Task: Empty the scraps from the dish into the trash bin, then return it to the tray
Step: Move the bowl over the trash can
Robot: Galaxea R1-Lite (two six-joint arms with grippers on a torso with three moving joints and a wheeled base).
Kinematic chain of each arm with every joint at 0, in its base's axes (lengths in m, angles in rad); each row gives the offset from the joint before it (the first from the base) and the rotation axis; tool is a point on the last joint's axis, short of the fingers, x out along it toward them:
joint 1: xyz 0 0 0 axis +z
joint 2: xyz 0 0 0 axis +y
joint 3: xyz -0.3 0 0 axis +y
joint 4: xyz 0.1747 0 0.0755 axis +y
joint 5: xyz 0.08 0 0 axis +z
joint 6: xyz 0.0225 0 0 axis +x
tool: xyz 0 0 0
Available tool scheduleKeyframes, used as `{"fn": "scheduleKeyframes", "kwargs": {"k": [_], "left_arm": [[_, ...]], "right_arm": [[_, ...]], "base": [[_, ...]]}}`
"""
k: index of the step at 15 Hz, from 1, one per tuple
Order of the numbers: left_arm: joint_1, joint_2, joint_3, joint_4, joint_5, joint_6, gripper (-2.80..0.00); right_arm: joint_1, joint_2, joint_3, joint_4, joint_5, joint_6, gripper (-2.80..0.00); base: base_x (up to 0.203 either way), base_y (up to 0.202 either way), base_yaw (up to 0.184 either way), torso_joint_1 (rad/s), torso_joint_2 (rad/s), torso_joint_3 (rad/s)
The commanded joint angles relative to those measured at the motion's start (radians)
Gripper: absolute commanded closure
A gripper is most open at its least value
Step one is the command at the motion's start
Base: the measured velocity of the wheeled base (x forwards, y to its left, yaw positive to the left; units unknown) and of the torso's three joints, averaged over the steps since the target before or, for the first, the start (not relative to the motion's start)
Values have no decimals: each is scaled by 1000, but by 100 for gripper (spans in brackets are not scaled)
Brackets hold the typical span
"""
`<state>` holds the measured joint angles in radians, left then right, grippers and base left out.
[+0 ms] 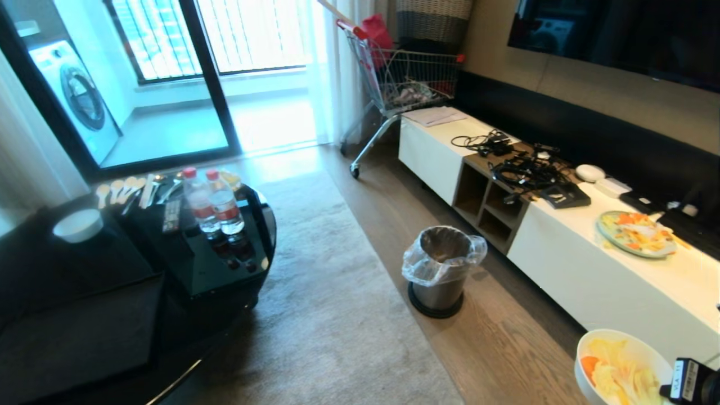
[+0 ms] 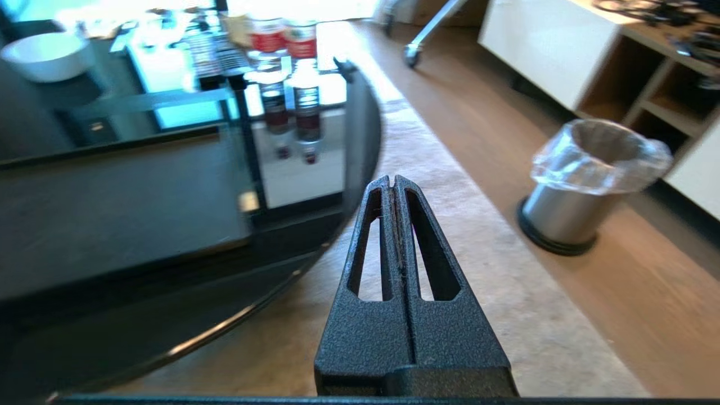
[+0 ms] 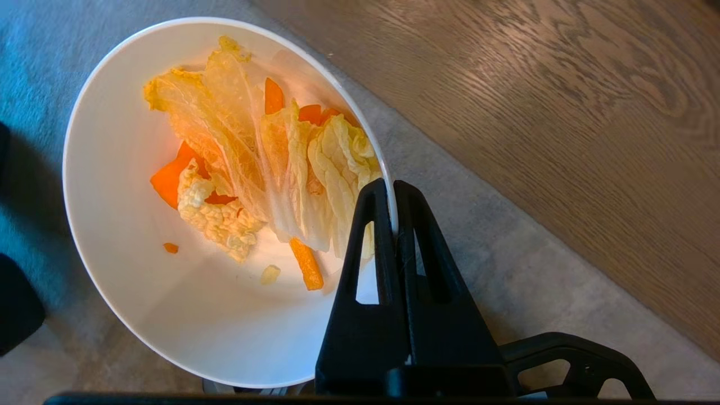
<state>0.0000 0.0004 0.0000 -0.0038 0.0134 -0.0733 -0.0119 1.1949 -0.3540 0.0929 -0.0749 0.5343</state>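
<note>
Head view, right gripper point(image 1: 669, 388): low at the near right corner, only partly in view, at the near rim of the bowl point(image 1: 619, 365).
Head view, bowl: carried above the floor, on the robot's side of the bin point(image 1: 441, 270) and to its right, well apart from it; it holds the scraps point(image 1: 616, 368).
Head view, bin: stands on the wood floor just before the white cabinet point(image 1: 568, 247), clear bag folded over its rim.
Head view, tray point(image 1: 73, 332): far to the left of the bin, on the black table point(image 1: 247, 242), bare.
Head view, other things: a small bowl point(image 1: 79, 225) and two bottles point(image 1: 212, 201) on the table beyond the tray; a green plate point(image 1: 637, 233) with food on the cabinet.
Left wrist view, left gripper point(image 2: 392, 181): fingers pressed together, holding nothing, over the rug point(image 2: 478, 270), between the table and the bin.
Right wrist view, right gripper: fingers clamped on the bowl's rim, one inside, one outside.
Right wrist view, scraps: pale cabbage leaves and orange pieces, lying inside the bowl just beside the inner finger.
</note>
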Motion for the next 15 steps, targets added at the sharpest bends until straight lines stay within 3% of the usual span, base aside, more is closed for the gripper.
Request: {"fn": "scheduleKeyframes", "kwargs": {"k": [1,7,15], "left_arm": [[0,0,0,-1,0,0,0],[0,0,0,-1,0,0,0],[0,0,0,-1,0,0,0]], "right_arm": [[-5,3,3,1,0,3,0],[-3,6,-3,-17,-3,-6,0],[6,23,-31,-47,-2,-15,0]], "base": [[-1,9,-166,2,2,2],[2,11,-155,2,2,5],[0,1,-8,0,0,0]]}}
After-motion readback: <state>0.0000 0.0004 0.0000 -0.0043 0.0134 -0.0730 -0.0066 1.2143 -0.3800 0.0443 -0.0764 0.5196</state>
